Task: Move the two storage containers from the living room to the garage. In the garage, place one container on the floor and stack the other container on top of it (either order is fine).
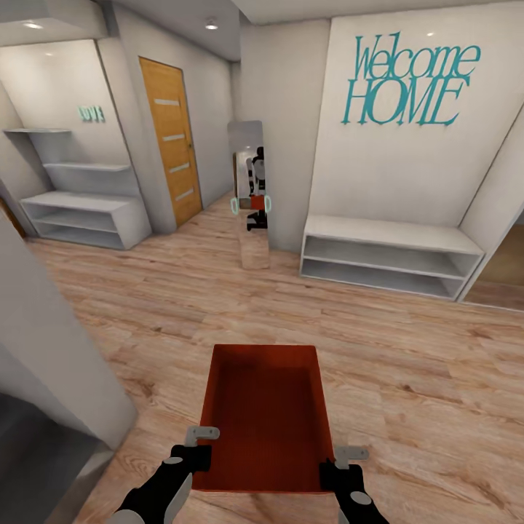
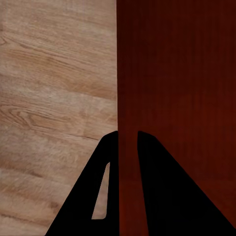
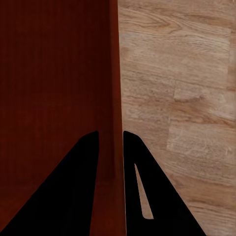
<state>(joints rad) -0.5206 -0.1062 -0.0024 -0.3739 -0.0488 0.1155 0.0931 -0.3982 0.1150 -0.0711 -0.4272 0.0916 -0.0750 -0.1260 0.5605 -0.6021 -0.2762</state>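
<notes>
I'm carrying one storage container [image 1: 266, 415] out in front of me, above the light wood floor [image 1: 407, 364]. My left gripper [image 2: 128, 135] is clamped over its left wall, my right gripper [image 3: 110, 133] over its right wall, each with one finger inside and one outside. Ahead are a mirror [image 1: 246, 193] and white shelves [image 1: 386, 255], no concrete yet. I judge this as mid-haul: nothing placed, and stacking is yet to come.
</notes>
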